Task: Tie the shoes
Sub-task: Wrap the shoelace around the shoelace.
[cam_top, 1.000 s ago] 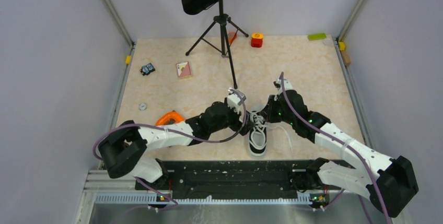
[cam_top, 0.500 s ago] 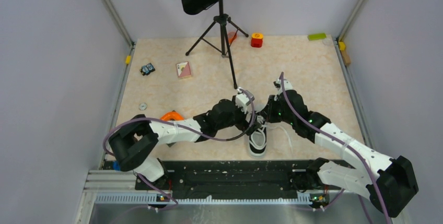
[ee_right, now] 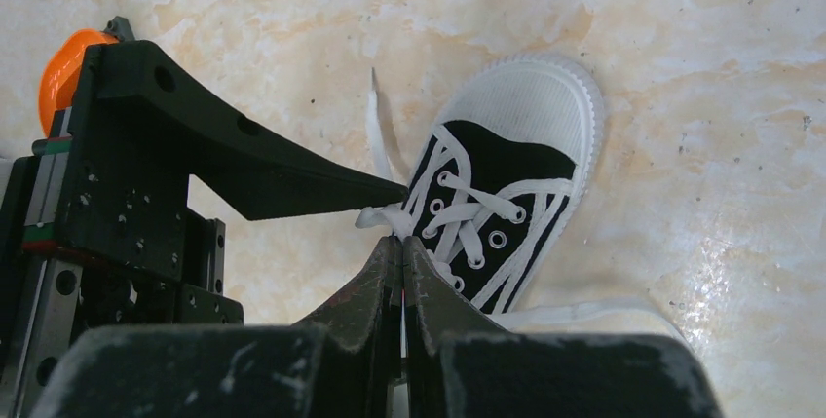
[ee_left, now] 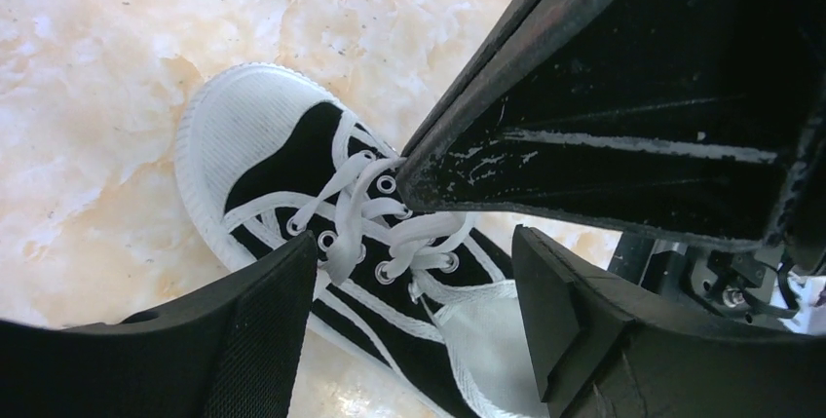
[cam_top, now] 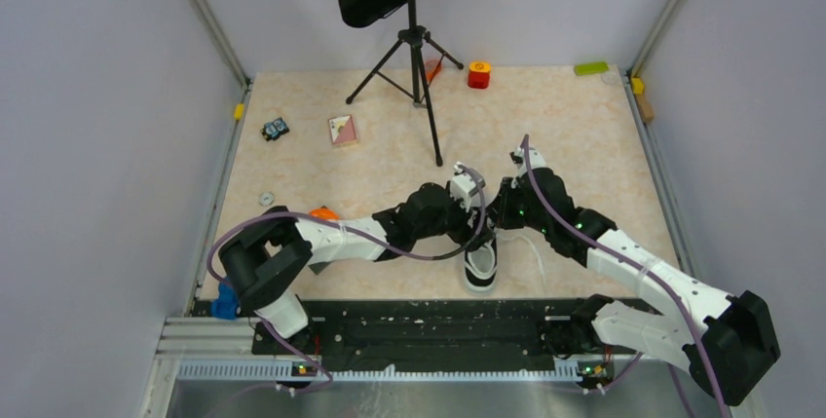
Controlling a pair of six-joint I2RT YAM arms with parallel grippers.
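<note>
The white lace (ee_right: 382, 215) of the black, white-toed sneaker (ee_right: 506, 170) is being pinched by the right gripper (ee_right: 401, 243); the left gripper (ee_left: 414, 252) is being held wide open alongside.

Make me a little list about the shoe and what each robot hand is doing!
shoe: black with a white toe, flat on the table
laces: white, loose, no bow yet
left gripper: open, one finger on each side of the laces
right gripper: shut, pinching the laces

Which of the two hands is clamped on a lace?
The right hand, shut on a white lace of the shoe; the left hand stands open.
</note>
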